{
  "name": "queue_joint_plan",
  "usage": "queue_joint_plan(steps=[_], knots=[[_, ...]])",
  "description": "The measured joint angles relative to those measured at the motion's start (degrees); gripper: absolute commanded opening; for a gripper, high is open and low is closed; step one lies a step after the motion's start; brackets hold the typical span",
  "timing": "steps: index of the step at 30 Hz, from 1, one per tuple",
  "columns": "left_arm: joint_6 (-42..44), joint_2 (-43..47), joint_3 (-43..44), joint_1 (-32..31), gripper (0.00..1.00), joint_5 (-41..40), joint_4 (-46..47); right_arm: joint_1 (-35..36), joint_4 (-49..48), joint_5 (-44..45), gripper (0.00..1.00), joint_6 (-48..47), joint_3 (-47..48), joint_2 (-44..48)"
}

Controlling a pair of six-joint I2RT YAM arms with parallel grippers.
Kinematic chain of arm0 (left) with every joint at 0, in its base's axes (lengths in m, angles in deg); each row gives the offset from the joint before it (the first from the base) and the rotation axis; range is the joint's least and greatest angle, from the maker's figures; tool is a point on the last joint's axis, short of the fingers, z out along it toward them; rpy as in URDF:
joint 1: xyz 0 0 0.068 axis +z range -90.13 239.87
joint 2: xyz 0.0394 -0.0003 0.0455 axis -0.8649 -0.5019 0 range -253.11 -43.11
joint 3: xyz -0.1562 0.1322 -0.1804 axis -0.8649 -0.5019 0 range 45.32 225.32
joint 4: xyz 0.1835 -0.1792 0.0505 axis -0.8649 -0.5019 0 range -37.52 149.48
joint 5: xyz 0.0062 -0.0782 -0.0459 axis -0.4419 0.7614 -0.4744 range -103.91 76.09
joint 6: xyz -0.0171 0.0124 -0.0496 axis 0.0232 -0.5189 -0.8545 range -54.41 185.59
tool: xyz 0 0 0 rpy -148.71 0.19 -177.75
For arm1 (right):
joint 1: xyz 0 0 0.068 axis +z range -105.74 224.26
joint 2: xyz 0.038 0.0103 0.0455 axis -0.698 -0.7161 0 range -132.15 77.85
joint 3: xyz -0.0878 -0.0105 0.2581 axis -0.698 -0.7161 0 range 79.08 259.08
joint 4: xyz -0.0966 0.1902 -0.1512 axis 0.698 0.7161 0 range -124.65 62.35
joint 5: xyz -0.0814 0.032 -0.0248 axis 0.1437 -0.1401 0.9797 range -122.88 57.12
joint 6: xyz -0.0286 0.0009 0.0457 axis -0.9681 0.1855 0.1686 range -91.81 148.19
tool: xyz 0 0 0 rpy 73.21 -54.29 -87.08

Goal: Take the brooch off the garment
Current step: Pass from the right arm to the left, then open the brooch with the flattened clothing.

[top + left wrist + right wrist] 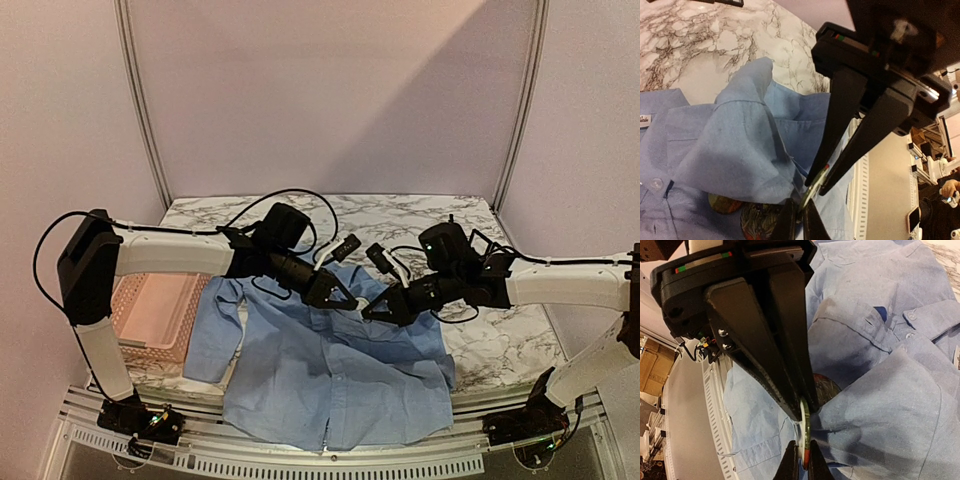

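Observation:
The garment (330,385) is a light blue collared shirt lying front up on the marble table, its collar toward the back. A thin round brooch (812,197) stands edge-on at a raised fold of the shirt, near the collar. My left gripper (815,189) is shut on one end of the brooch's rim. My right gripper (806,412) is shut on the brooch (805,435) from the opposite side. In the top view the left gripper (345,300) and right gripper (372,312) meet tip to tip over the shirt's chest.
Two more colourful discs (722,204) (760,220) lie on the shirt, partly under the fold. A pink plastic basket (155,315) stands at the left, beside the shirt's sleeve. White walls enclose the table, and a metal rail (330,455) runs along its near edge.

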Motion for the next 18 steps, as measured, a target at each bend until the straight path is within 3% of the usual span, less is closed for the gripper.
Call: queue_joint_plan(steps=[3, 6, 11, 18], knots=[[-0.2, 0.0, 0.0, 0.0, 0.00, 0.3, 0.1, 0.0, -0.3, 1.2, 0.20, 0.3, -0.2, 0.2], [-0.5, 0.0, 0.2, -0.1, 0.00, 0.5, 0.5, 0.0, -2.5, 2.7, 0.36, 1.0, -1.3, 1.4], [-1.7, 0.0, 0.2, -0.1, 0.00, 0.5, 0.9, -0.2, -10.6, 4.6, 0.55, 4.0, -6.0, 6.0], [-6.0, 0.0, -1.2, 0.4, 0.00, 1.4, 7.1, -0.2, -29.8, 5.7, 0.67, 13.9, -18.8, 11.4]])
